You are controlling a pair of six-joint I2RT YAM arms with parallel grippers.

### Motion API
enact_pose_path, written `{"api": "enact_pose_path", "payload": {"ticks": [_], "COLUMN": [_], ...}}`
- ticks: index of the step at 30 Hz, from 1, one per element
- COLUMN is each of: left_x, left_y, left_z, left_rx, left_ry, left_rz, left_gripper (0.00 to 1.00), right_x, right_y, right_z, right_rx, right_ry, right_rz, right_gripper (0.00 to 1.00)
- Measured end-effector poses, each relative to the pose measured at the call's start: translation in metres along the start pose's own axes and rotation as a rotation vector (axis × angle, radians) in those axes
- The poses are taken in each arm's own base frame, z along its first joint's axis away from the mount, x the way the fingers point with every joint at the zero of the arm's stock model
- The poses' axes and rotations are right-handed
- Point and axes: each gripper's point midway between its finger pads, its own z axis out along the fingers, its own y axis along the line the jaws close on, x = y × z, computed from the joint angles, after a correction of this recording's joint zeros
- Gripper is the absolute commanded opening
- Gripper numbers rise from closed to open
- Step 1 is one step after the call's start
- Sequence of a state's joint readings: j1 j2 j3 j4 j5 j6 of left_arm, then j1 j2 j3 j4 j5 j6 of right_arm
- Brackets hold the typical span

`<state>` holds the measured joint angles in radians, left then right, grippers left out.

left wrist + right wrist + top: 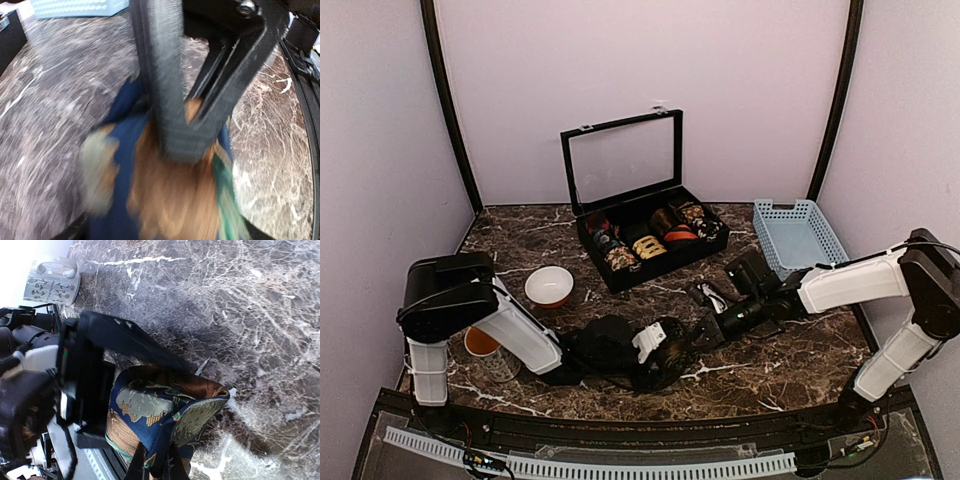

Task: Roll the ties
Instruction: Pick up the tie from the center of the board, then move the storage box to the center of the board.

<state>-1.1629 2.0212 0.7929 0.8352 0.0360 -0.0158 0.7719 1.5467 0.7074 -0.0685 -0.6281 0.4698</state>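
A tie (150,410), dark blue with brown and grey-green patches, is coiled into a loose roll near the table's front edge (675,365). My right gripper (167,470) is shut on the roll's outer fabric, which is pinched between its two dark fingers. My left gripper (660,358) stands open around the roll from the other side. One of its long black fingers (130,340) lies along the roll's far edge. The left wrist view is blurred: the tie (165,200) fills the bottom, with the right gripper's finger (165,75) coming down onto it.
A black display box (582,235) with its lid up holds several rolled fabrics at the back centre. A blue basket (800,235) sits at the back right. A white bowl (549,285) and an orange cup (482,343) stand on the left.
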Motion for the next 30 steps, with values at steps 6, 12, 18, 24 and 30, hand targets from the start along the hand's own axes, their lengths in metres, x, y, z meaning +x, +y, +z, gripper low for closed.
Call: {"api": "enact_pose_path", "payload": {"ticks": [6,12,18,24,30], "left_x": [-0.005,-0.020,-0.008,-0.002,-0.011], "left_y": [0.009,0.020,0.029,0.035,0.046], "left_z": [-0.038,-0.071,-0.089,-0.101,-0.101], "left_rx": [-0.062,-0.128,-0.181,-0.221,-0.278], "left_ry": [-0.037,-0.106,-0.103,-0.109,-0.115], "left_rz": [-0.031,-0.070,-0.103,-0.128,-0.094], "left_gripper": [0.99,0.99,0.99,0.99,0.99], "right_x": [-0.004,-0.034,-0.099,-0.194,-0.251], "right_y": [-0.002,0.001,0.005,0.022,0.020], "right_z": [-0.008,-0.025,-0.065,-0.106,-0.111], "right_rx": [0.065,0.152,0.234,0.307,0.369], "right_ry": [0.008,-0.024,-0.167,-0.359,-0.432], "right_rz": [0.000,-0.053,-0.105,-0.198,-0.239], "right_gripper": [0.00,0.00,0.00,0.00,0.00]}}
